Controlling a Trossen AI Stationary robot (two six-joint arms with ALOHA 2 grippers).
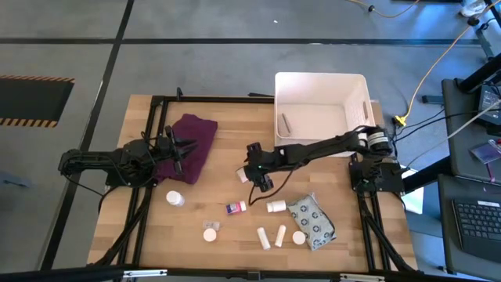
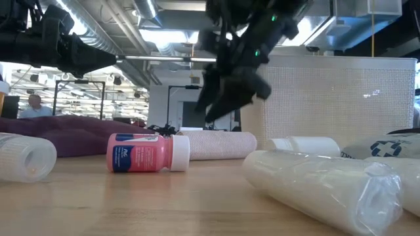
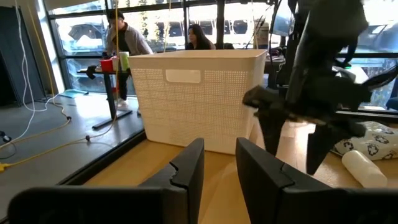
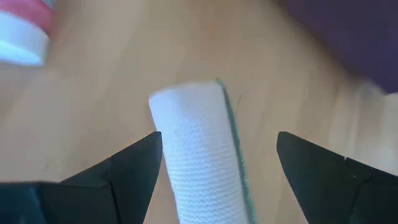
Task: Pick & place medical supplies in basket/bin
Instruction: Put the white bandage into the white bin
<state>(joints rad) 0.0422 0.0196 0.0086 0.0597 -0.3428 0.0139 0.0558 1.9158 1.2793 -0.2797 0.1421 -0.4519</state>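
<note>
My right gripper (image 1: pixel 258 182) hangs open just above the beige roll (image 4: pixel 199 149), which lies on its side on the table; in the right wrist view the fingers stand on either side of it. The low view shows a gap between the gripper (image 2: pixel 220 117) and the roll (image 2: pixel 220 145). My left gripper (image 1: pixel 186 149) waits open over the purple cloth (image 1: pixel 194 141). A pink-labelled bottle (image 1: pixel 236 207), white bottles and tubes, round containers and the grey patterned pouch (image 1: pixel 311 222) lie near the table's near edge. The white bin (image 1: pixel 321 113) stands at the far right.
A small grey item (image 1: pixel 286 123) lies inside the bin. A white bottle (image 1: pixel 174 199) lies left of the other items, near the left arm. People stand in the room beyond the table (image 3: pixel 124 43). Bare wood shows between the cloth and the bin.
</note>
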